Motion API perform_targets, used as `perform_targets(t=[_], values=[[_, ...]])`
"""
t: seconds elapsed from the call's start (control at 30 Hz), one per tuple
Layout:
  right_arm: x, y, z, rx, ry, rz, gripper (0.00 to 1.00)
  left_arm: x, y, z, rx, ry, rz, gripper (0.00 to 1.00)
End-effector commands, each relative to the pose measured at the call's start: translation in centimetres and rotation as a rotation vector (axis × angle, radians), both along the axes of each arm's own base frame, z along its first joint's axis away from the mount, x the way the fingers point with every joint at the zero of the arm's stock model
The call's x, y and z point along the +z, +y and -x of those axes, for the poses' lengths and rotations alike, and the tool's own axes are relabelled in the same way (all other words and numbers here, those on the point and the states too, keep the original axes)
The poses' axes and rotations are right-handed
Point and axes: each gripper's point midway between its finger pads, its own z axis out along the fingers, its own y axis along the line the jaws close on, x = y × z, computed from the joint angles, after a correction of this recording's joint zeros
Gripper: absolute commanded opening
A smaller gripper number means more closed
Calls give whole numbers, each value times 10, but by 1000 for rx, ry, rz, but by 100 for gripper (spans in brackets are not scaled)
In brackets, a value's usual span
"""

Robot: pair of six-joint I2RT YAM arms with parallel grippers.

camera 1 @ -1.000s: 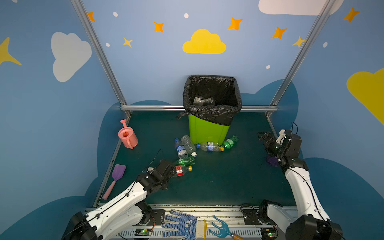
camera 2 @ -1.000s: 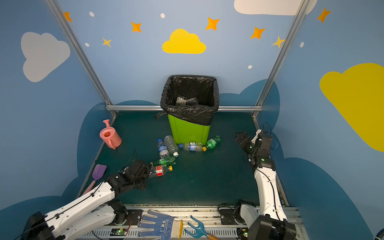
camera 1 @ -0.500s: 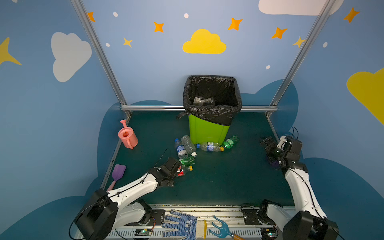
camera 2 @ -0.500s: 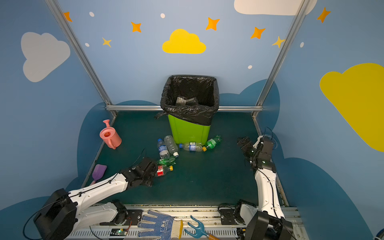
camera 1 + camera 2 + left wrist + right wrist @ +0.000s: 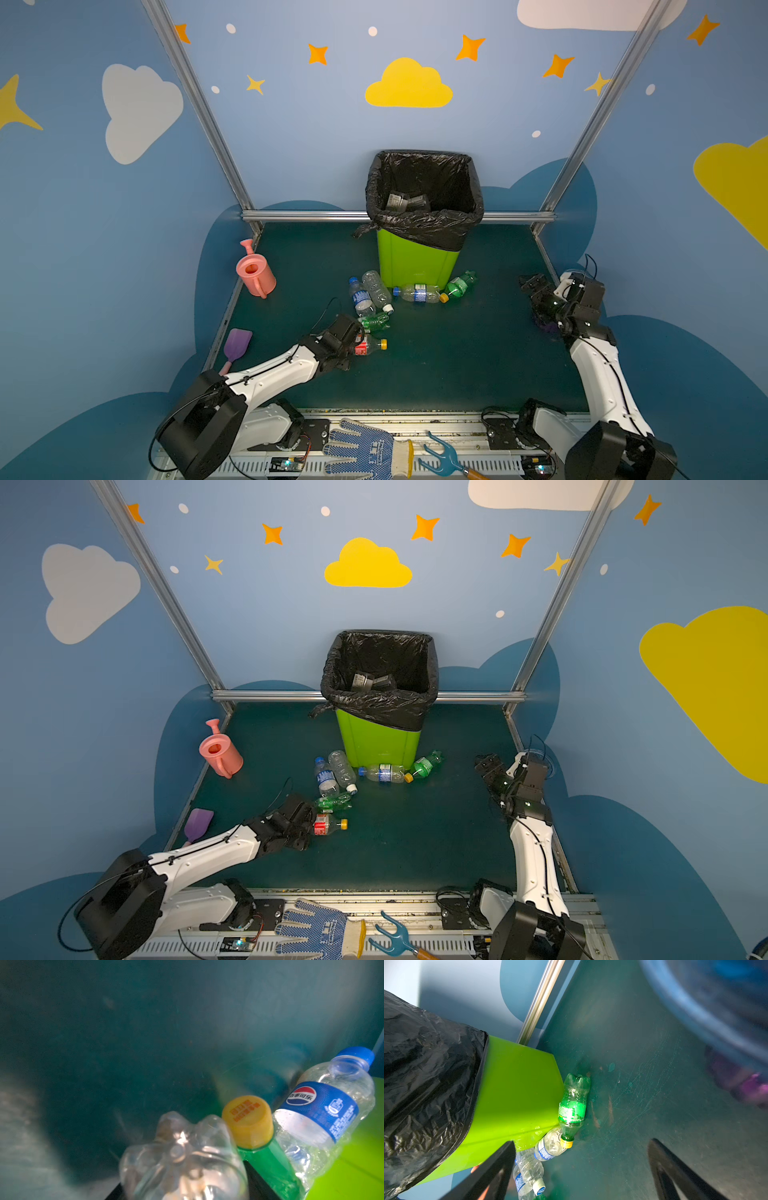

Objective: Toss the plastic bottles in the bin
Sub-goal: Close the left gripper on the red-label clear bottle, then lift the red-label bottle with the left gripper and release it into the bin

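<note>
The lime-green bin [image 5: 415, 262] [image 5: 376, 746] with its black bag stands at the back, and dark bottles lie inside it. Several plastic bottles lie on the floor in front: two clear ones [image 5: 377, 286], a blue-labelled one [image 5: 415, 293] and two green ones [image 5: 459, 284] [image 5: 374, 322]. My left gripper [image 5: 354, 341] [image 5: 309, 825] is closing on the base end of a red-labelled bottle [image 5: 370, 346] [image 5: 328, 825] lying on the floor. Its clear base [image 5: 182, 1159] fills the jaws. My right gripper [image 5: 534, 286] [image 5: 581, 1169] hangs open and empty near the right wall.
A blue-purple vase [image 5: 716, 1012] sits under the right arm by the wall. A pink watering can [image 5: 254, 272] and a purple spade [image 5: 237, 347] lie at the left edge. A glove [image 5: 365, 451] and a blue hand fork [image 5: 444, 459] rest on the front rail.
My left gripper reached right to the red-labelled bottle and narrowed around its base. My right gripper sank a little by the right wall and stayed open.
</note>
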Motion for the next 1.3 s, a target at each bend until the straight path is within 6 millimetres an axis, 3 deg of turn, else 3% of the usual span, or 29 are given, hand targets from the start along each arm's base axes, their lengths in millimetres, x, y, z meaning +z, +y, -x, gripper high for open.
perform_targets(t=[0.0, 0.2, 0.37, 0.47, 0.57, 0.67, 0.83, 0.93, 1.03, 1.13, 1.27], values=[[-6, 2, 4, 4, 25, -17, 97, -8, 8, 8, 4, 30, -23, 62], [-4, 1, 4, 2, 24, -20, 97, 3, 9, 5, -8, -8, -28, 56], [-6, 1, 2, 3, 29, -23, 97, 36, 15, -3, -26, -97, -62, 55], [-9, 1, 0, 7, 37, -29, 97, 70, 21, -12, -43, -201, -93, 55], [-9, 1, -3, 14, 43, -35, 97, 125, 36, -24, -54, -342, -159, 53], [-6, -1, -8, 15, 40, -34, 97, 196, 63, -38, -36, -500, -268, 52], [3, -4, -10, 9, 19, -32, 97, 343, 100, -70, 6, -825, -432, 54], [6, -5, -8, 6, 11, -31, 97, 429, 107, -89, 18, -1036, -485, 55], [5, -8, -3, -4, 13, -27, 98, 493, 98, -110, -17, -1181, -538, 56], [3, -12, 3, -23, 15, -28, 98, 522, 67, -146, -124, -1267, -488, 58], [4, -14, 6, -41, 2, -44, 97, 504, -4, -217, -341, -1245, -375, 58]])
